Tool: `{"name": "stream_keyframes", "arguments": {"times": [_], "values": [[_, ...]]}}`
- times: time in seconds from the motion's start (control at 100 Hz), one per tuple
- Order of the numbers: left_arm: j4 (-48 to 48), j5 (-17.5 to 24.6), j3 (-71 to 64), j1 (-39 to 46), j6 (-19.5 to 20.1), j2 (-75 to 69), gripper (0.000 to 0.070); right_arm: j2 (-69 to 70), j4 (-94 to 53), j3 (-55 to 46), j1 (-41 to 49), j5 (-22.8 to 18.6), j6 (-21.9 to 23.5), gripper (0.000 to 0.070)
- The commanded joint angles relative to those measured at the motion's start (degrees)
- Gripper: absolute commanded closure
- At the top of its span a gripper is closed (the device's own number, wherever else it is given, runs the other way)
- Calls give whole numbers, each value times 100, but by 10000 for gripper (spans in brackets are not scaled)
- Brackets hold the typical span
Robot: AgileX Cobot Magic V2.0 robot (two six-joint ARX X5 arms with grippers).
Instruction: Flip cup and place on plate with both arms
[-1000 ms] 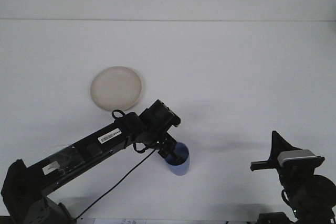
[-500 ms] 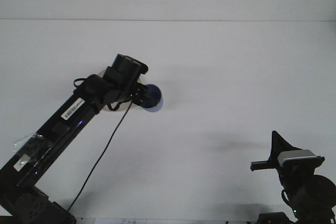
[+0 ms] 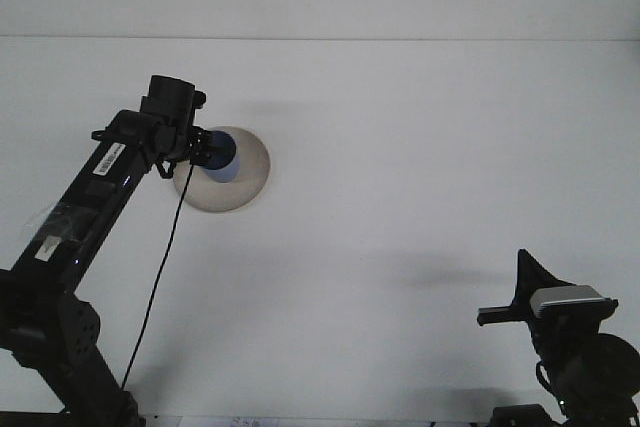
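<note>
The left arm reaches up from the lower left corner across the white counter [image 3: 420, 177], and its claw [image 3: 205, 152] grips the blue cup [image 3: 222, 159] over the plate [image 3: 245, 182]. The cup sits above the plate's left half; from here I cannot tell whether it touches the plate or hangs just above it, nor which way its mouth faces. The claw's fingers are mostly lost against the dark wrist and the cup, so only their clasp on the cup's left side is plain. The plate's upper-left rim is hidden behind the wrist. A black cable [image 3: 160, 277] droops from the wrist down toward the arm's base, which the bottom edge cuts off. The right arm stays low at the lower right, partly cropped behind its claw [image 3: 515, 307]; I cannot tell how it stands.
</note>
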Motion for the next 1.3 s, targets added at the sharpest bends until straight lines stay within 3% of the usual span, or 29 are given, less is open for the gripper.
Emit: {"name": "stream_keyframes", "arguments": {"times": [0.0,0.15,0.2,0.25,0.35,0.39,0.58,0.9,1.12,1.29], "values": [[68,-17,118,37,-17,249,694,22,55,33,-9,20,85,700],[42,-15,118,127,-131,461,678,22,55,33,-9,20,83,700],[52,-15,118,129,-149,461,621,22,55,33,-9,20,83,700],[87,-15,118,129,-151,459,475,22,55,33,-9,20,83,700],[85,-15,120,131,-166,448,95,22,55,33,-9,20,83,700],[85,-17,120,146,-170,444,1,22,55,33,-9,20,81,700],[205,-11,120,232,-387,-63,0,22,55,33,-9,20,81,700],[330,-11,-271,160,-629,-2188,0,22,55,33,-9,22,79,700],[1263,-11,-2107,-103,-741,-4172,0,22,57,33,-9,22,76,700],[2052,-11,-4039,-328,-1054,-5818,0,22,57,33,-9,22,79,700]]}}
